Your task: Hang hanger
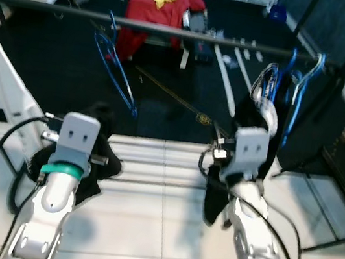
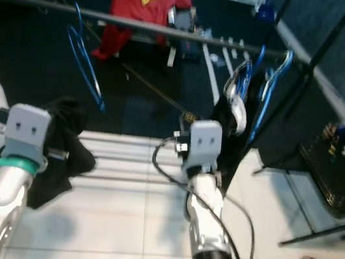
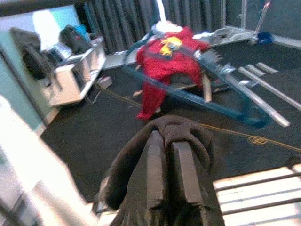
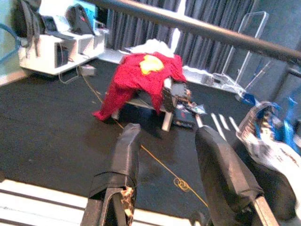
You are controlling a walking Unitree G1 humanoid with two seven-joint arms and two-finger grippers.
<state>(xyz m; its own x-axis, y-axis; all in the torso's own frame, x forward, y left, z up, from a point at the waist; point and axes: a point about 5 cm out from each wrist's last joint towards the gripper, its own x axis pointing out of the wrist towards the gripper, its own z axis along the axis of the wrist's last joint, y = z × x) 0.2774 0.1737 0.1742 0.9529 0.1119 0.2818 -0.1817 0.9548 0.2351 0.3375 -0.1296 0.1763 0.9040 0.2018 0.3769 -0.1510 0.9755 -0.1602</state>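
We see the left gripper (image 3: 173, 162) clenched on a black garment (image 3: 160, 136), the right gripper (image 4: 171, 165) released below the rail (image 1: 175, 31), and a blue hanger (image 1: 113, 67) hooked on that rail beyond the left jaws.

A long black horizontal clothes rail (image 1: 174, 32) carries blue wire hangers (image 1: 118, 68), one alone, more bunched at its right end (image 1: 298, 80).

Floor's split here: white glossy tiles (image 1: 143, 230) up close, dark carpet (image 1: 58, 65) further back. Grey curtains (image 4: 155, 28) along the far wall, a white shelf unit (image 3: 75, 70) off to one side (bags piled on it), teal wall (image 3: 14, 89) beside that.
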